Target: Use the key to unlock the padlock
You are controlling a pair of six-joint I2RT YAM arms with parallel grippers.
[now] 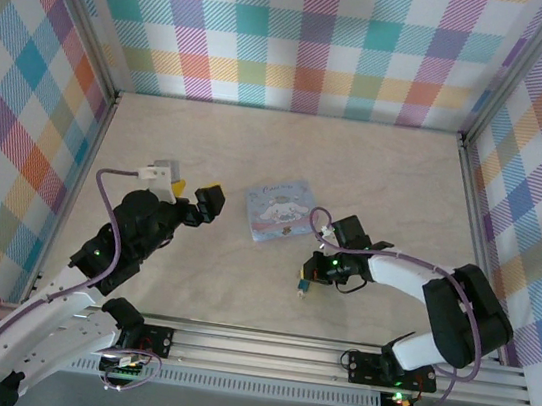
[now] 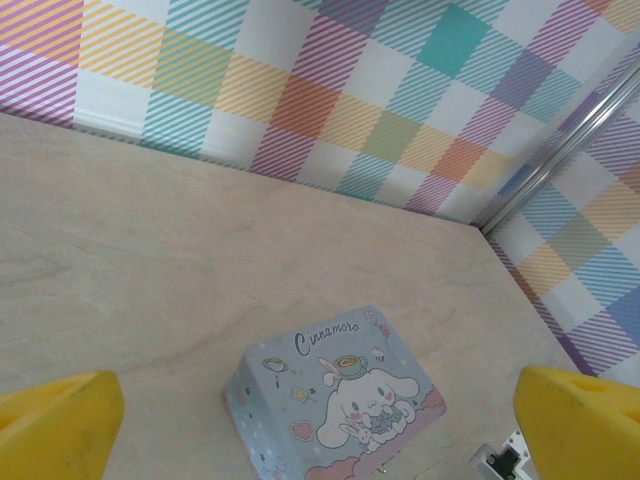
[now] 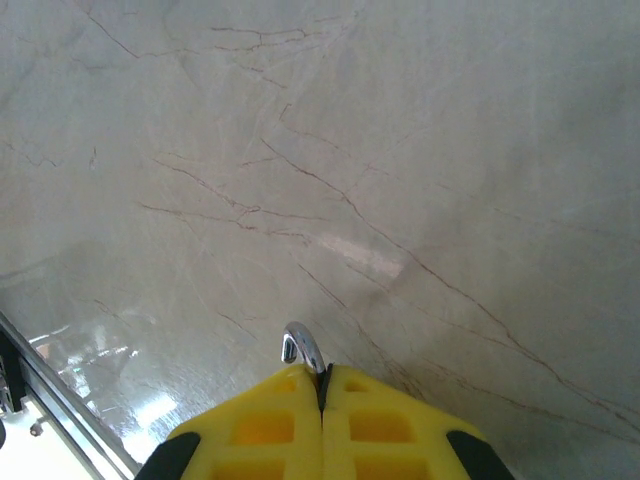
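My right gripper [image 3: 322,375] is shut on the padlock, low over the table. The padlock's thin silvery shackle [image 3: 303,348] curls out like a hook from between the yellow fingertips, and its body sticks out beside them. From above, the right gripper [image 1: 305,277] points to the left, with a small blue and dark bit of the padlock [image 1: 300,288] at its tip. My left gripper [image 1: 192,192] stands wide open to the left, with nothing between its fingers. The key is out of view.
A pale blue tin [image 1: 281,211] with a white cartoon dog lies flat mid-table between the arms, ahead of the open left gripper [image 2: 320,425] as the tin [image 2: 335,395] appears from that wrist. Plaid walls close in three sides. A metal rail [image 1: 330,358] runs along the near edge.
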